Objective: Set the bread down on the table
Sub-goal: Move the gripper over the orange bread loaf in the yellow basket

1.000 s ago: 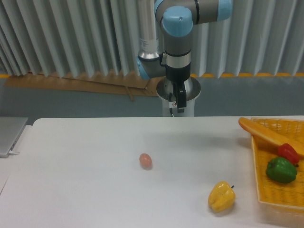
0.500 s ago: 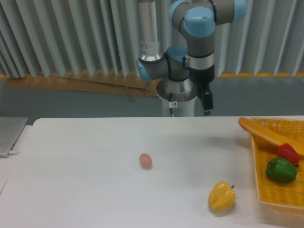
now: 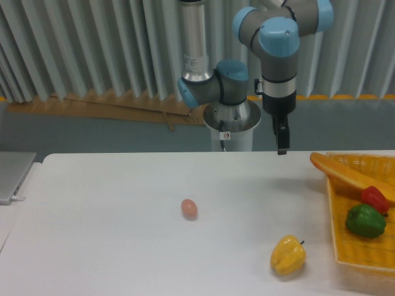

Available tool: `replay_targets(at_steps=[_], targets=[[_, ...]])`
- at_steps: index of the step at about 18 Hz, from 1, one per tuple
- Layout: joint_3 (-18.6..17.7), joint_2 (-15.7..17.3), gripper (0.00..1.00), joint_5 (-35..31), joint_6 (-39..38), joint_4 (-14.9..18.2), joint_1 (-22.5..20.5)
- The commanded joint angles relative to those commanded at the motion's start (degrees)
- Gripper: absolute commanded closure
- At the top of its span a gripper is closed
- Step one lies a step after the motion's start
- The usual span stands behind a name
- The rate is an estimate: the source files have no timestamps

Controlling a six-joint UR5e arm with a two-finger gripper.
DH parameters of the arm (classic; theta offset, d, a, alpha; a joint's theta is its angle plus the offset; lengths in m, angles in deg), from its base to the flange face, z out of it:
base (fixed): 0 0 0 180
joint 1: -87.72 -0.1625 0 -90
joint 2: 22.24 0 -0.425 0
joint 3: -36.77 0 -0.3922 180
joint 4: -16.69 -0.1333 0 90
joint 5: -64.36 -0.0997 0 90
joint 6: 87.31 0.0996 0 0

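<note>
white table, egg, yellow pepper

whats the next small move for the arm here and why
Probably carry the gripper further toward the camera's right and lower it over the bread. The gripper hangs empty above the table, short of the loaf, which lies across the rim of the yellow basket, its end jutting over the table. Whether the fingers are open is unclear.

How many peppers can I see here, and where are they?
3. A yellow pepper sits on the white table near the front. A green pepper and a red pepper lie in the yellow basket at right, which the frame cuts off.
</note>
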Motion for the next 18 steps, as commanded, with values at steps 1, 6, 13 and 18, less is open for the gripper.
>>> replay_targets(at_steps=[1, 6, 13, 18], targets=[[0.00, 0.00, 0.00, 0.09, 1.32, -0.09, -0.62], [0.00, -1.40, 0.00, 0.26, 5.71, -1.23, -1.85], [-2.46, -4.74, 0.00, 0.26, 17.85, -6.50, -9.22], [-2.29, -7.29, 0.00, 5.88, 18.48, -6.16, -14.59]])
